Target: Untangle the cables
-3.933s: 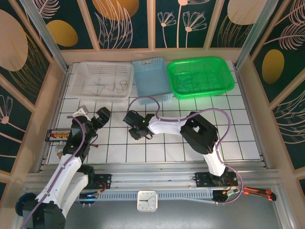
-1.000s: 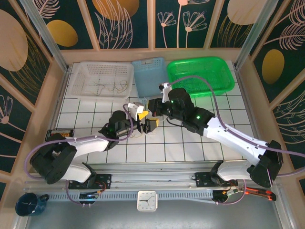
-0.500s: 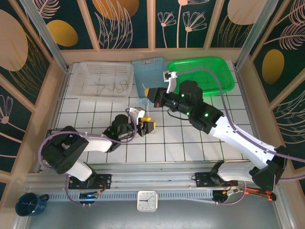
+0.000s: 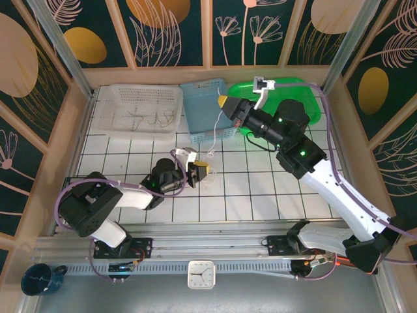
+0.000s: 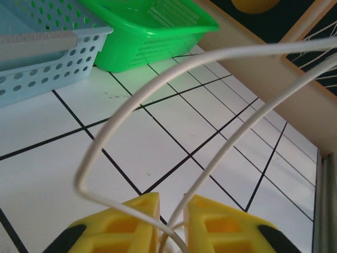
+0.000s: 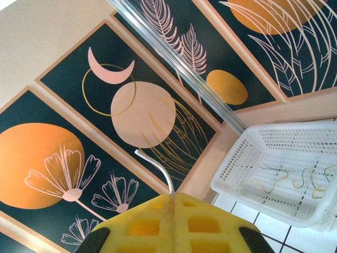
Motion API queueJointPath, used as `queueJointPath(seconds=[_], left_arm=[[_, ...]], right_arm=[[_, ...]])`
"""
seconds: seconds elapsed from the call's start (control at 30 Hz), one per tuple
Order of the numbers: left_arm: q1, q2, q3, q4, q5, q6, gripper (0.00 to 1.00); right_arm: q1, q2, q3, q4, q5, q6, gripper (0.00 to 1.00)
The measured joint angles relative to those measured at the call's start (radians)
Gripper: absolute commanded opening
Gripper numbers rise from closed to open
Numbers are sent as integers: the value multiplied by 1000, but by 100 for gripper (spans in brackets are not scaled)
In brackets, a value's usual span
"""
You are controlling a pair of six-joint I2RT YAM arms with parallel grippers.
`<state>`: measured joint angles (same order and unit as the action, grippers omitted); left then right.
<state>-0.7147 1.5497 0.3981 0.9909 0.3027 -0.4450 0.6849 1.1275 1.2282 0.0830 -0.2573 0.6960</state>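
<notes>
A: Far left first?

B: white basket (image 4: 107, 104), beyond the left gripper (image 4: 201, 171) and off to its left; thin yellowish wires (image 4: 153, 119) lie loose inside, well apart from both grippers.

A: Left gripper?

B: low at the table; fingers (image 5: 126, 224) drawn near together with a narrow gap; the white cable (image 5: 80, 178) runs into that gap and bends in a loop just ahead of the tips; clamped or not, cannot tell.

A: Further right?

B: right gripper (image 4: 225, 102) raised above the blue basket (image 4: 199, 98); fingers (image 6: 142, 226) pressed together, pinching the cable's other end; a short stub pokes past the tips; green basket (image 4: 311, 107) behind it.

A: Progress?

B: judged midway; one cable strung between the grippers, apart from the rest; the loop near the left gripper is left to draw out; the basket wires too small to judge.
</notes>
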Motion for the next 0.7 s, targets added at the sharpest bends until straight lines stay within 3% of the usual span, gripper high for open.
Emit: queueJointPath(seconds=[0.1, 0.2, 0.7], left_arm=[[0, 0, 0, 0, 0, -1, 12], [0, 2, 0, 0, -1, -5, 0], [0, 6, -46, 0, -16, -3, 0]], right_arm=[[-10, -1, 0, 0, -14, 3, 0], [-42, -6, 0, -1, -27, 3, 0], [-369, -99, 87, -10, -70, 22, 0]])
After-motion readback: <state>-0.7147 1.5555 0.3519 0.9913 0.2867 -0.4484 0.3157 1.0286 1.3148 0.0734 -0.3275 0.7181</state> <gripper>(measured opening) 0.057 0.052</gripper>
